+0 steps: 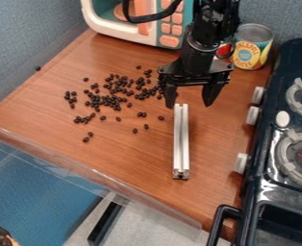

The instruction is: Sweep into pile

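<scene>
Found claw (pixel 189 105) open at 12 o'clock end of metal bar (pixel 181 141); noted beans (pixel 106 101) scattered toward bar's 10 o'clock; advise centring grip, keeping edge low, sweeping outer beans inward gently.

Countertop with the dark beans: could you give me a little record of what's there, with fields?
beans: dark beans, loosely scattered, not in one neat pile
bar: silvery metal bar, lying right of most beans
gripper: black gripper, fingers apart, at the bar's far end
surface: wooden counter
behind: toy microwave, yellow can
right side: toy stove
</scene>
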Robot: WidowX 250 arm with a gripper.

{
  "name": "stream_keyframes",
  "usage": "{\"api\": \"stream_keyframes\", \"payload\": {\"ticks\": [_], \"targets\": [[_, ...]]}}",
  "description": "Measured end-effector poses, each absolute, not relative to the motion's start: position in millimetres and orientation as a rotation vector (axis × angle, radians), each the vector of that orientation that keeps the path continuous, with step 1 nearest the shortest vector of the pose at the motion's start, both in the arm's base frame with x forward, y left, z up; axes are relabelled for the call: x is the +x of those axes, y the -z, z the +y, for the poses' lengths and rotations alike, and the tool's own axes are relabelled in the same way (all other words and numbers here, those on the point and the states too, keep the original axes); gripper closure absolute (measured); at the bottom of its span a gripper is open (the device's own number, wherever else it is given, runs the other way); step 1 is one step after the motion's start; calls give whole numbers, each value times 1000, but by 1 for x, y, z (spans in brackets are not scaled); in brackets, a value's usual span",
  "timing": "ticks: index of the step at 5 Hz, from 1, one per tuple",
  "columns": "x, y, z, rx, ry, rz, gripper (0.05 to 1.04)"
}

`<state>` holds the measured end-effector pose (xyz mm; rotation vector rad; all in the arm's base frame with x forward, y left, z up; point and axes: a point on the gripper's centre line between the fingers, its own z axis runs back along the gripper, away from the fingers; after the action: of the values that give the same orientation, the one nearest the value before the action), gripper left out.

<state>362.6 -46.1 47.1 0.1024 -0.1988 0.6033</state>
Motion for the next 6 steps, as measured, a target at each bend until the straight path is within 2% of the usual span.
{"api": "stream_keyframes", "payload": {"ticks": [2, 4, 5, 6], "targets": [[350, -24, -45, 132, -598, -148, 83], [335, -14, -49, 143, -564, -137, 83], [326, -14, -57, 128, -530, -147, 83], [322, -15, -59, 109, -515, -153, 135]]}}
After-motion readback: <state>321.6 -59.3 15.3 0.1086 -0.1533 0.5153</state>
